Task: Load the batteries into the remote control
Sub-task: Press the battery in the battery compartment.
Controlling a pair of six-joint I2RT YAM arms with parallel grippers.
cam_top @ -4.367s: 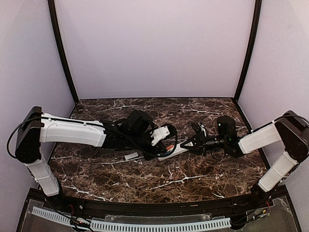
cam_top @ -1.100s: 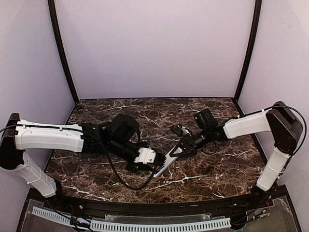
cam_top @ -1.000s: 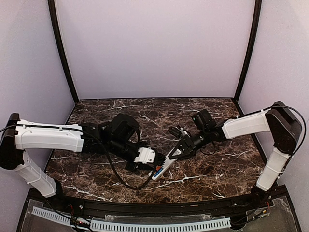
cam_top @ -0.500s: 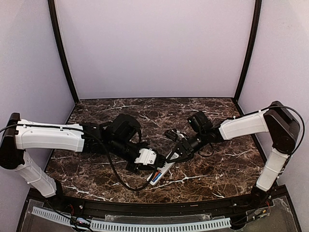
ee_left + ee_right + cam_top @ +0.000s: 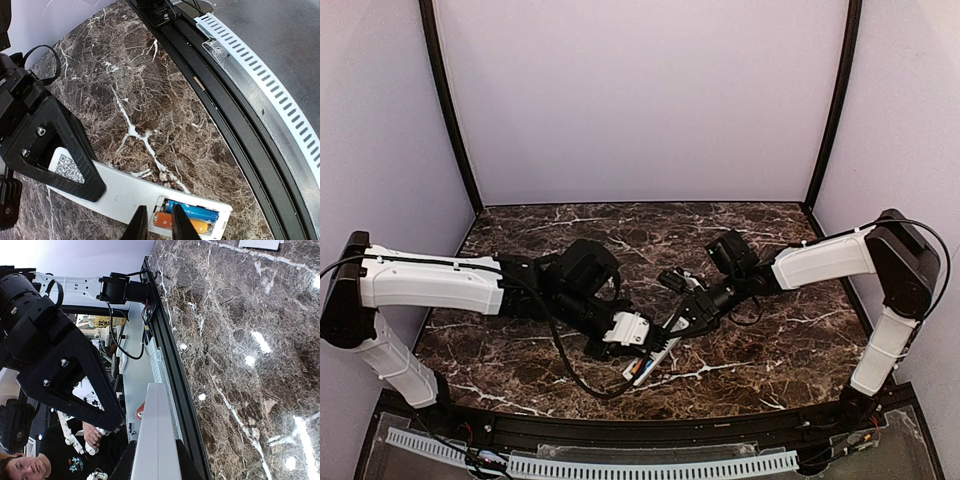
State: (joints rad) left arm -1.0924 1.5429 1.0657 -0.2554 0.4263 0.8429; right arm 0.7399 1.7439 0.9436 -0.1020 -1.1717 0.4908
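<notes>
The slim white rectangular remote control [image 5: 125, 192] is clamped by the right pincer [image 5: 156, 462] near the marble table [image 5: 150, 100]'s near edge. Blue and orange cylindrical batteries [image 5: 192, 210] are seated in it, directly beneath the narrowly parted, empty left pincer [image 5: 159, 227].

From above, the left gripper [image 5: 640, 336] and right gripper [image 5: 682, 318] are covering most of the remote control [image 5: 642, 367]. Only its near end is poking out, and the batteries there are small but visible. In the left wrist view the bottom edge is cutting off the left gripper's fingers [image 5: 140, 227], which are masking part of the orange battery [image 5: 162, 219]. I am not managing to tell whether they are pinching anything. The right gripper's black finger is hiding half the label [image 5: 67, 170]. In the right wrist view the top edge is clipping a white piece [image 5: 259, 244].
</notes>
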